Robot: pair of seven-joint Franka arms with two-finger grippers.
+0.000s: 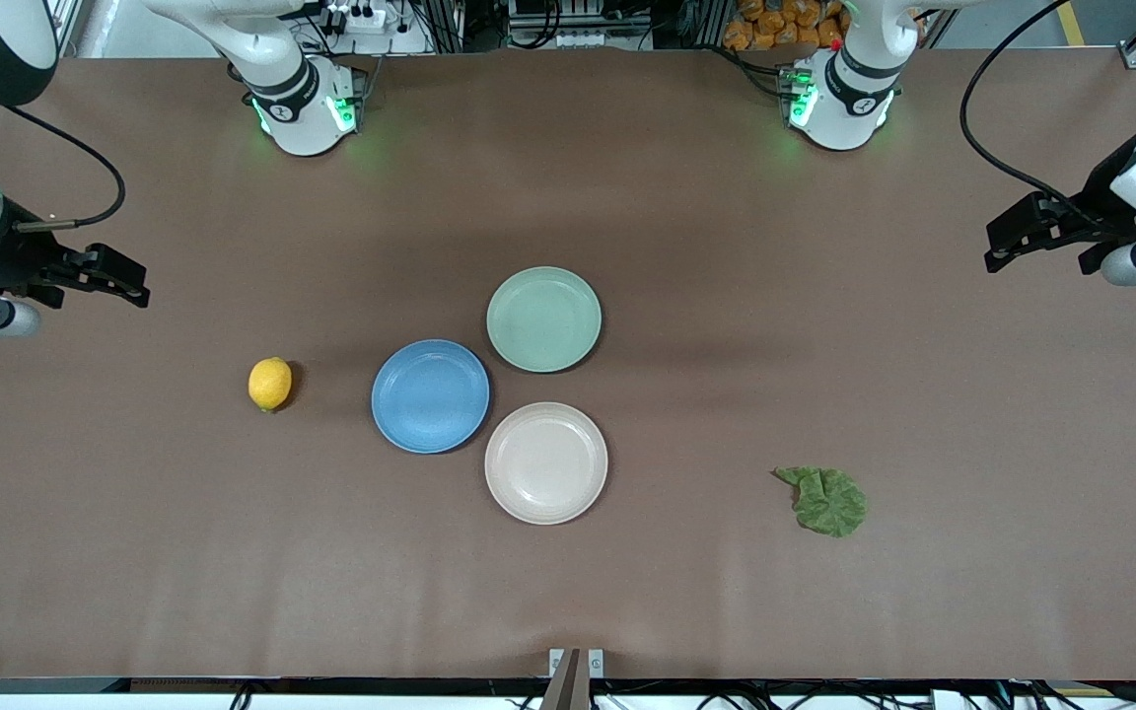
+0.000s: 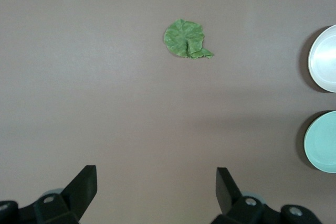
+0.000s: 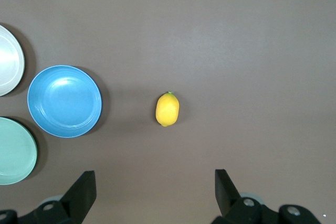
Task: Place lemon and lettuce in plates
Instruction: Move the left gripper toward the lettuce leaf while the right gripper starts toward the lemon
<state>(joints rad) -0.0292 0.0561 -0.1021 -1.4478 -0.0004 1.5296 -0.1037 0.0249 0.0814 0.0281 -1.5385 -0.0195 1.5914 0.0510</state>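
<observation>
The lemon (image 1: pixel 270 384) lies on the brown table toward the right arm's end; it also shows in the right wrist view (image 3: pixel 167 109). The lettuce (image 1: pixel 825 500) lies flat toward the left arm's end, nearer the front camera; it also shows in the left wrist view (image 2: pixel 185 39). The blue plate (image 1: pixel 430 395) and the beige-pink plate (image 1: pixel 545 462) sit empty at the table's middle. My right gripper (image 1: pixel 131 283) is open and empty, up over the table's right-arm end. My left gripper (image 1: pixel 1000 247) is open and empty, up over the left-arm end.
A pale green plate (image 1: pixel 543 319) sits empty beside the blue and beige-pink plates, farther from the front camera. The two arm bases (image 1: pixel 307 104) stand along the table's back edge. Bare table lies around the lemon and the lettuce.
</observation>
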